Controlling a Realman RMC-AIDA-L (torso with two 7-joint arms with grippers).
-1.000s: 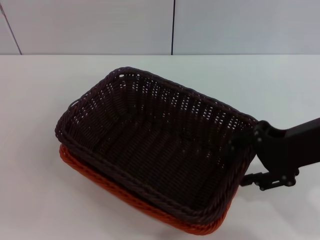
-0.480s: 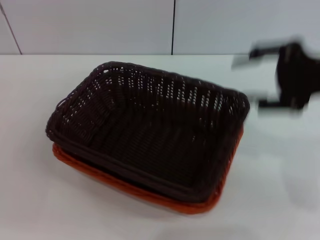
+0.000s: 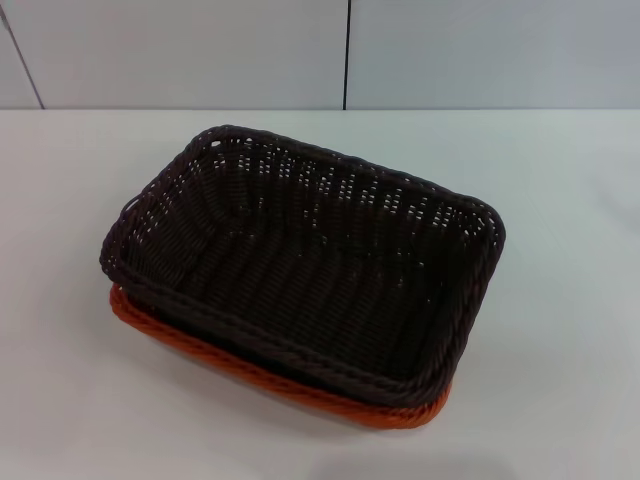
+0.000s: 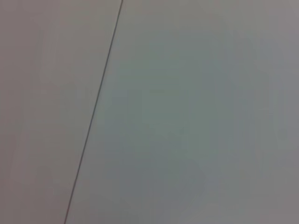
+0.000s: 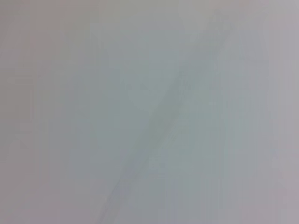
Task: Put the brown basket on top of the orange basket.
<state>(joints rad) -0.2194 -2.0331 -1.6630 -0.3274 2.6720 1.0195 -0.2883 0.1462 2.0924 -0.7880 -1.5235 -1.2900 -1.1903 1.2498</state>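
Two baskets appear in the head view: the brown basket point(image 3: 300, 265) sits nested on top of the orange basket point(image 3: 300, 385), whose rim shows along the near edge, both on the white table point(image 3: 560, 330). Neither gripper is visible. Left and right wrist views: plain pale surface only; gripper state cannot be told.

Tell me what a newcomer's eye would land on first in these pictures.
The brown basket dominates the middle of the head view, nested in the orange basket, whose bright rim peeks out along the near edge and left corner. Both sit on the white table, in front of a pale wall with a dark vertical seam. Neither gripper appears in the head view, and the wrist views show only blank pale surfaces.
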